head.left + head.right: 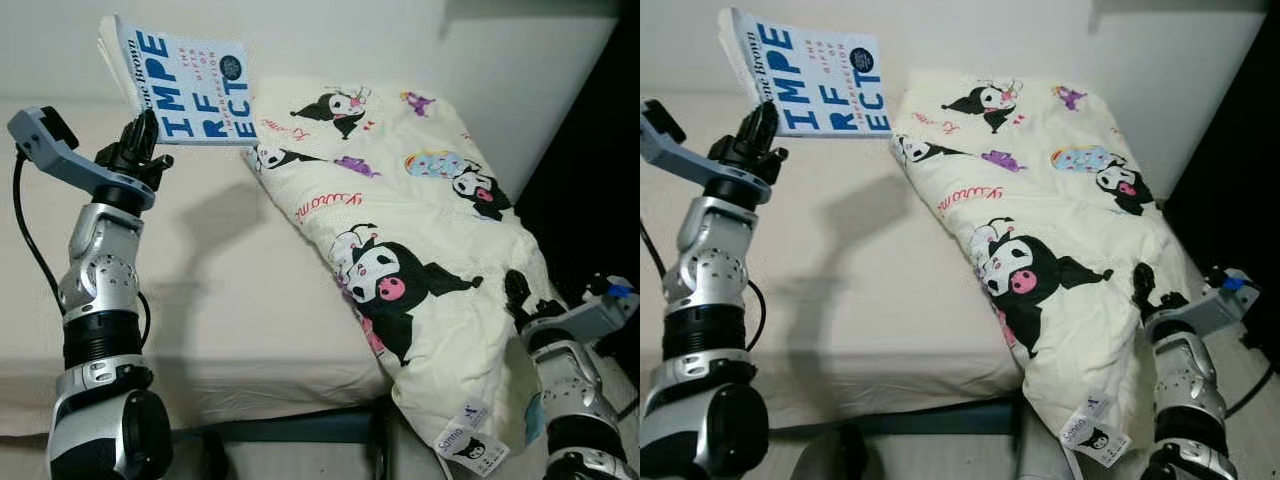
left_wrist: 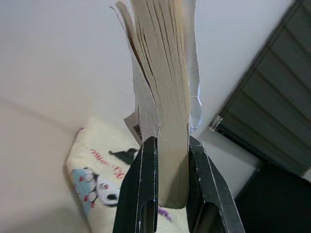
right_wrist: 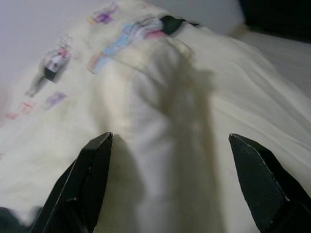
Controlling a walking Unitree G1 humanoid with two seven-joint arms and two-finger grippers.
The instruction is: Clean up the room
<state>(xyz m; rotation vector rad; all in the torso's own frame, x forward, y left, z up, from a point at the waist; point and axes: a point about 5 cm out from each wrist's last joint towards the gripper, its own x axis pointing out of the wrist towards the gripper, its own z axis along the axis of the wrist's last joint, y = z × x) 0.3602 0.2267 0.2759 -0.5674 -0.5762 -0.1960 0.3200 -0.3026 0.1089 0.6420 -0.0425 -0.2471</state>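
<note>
The wide bed with its plain cream sheet point(image 1: 240, 300) lies below and ahead of both hands, its near edge running between them. Across its right half, sloping down over the edge, lies the big cream quilt printed with black-and-pink cartoon characters point(image 1: 420, 250); its lower corner hangs off the bed just beside the right hand point(image 3: 170, 189).

That right hand has its two black fingers spread wide apart, with a soft fold of the quilt's fabric between and beyond them, nothing gripped. If it closes on a thin fold alone, the cloth will likely slip out or bunch, and the overhanging quilt could slide to the floor.

The left hand point(image 2: 165, 194) is raised well above the bed, clamped on the bottom edge of a white paperback book with bold blue cover lettering point(image 1: 185, 85). The book stands upright above the fingers, held low, its pages fanning loose at the top. My worry is that such a top-heavy hold may pivot in the fingers on any quick swing, letting the book tip, flop open or drop onto the sheet.
</note>
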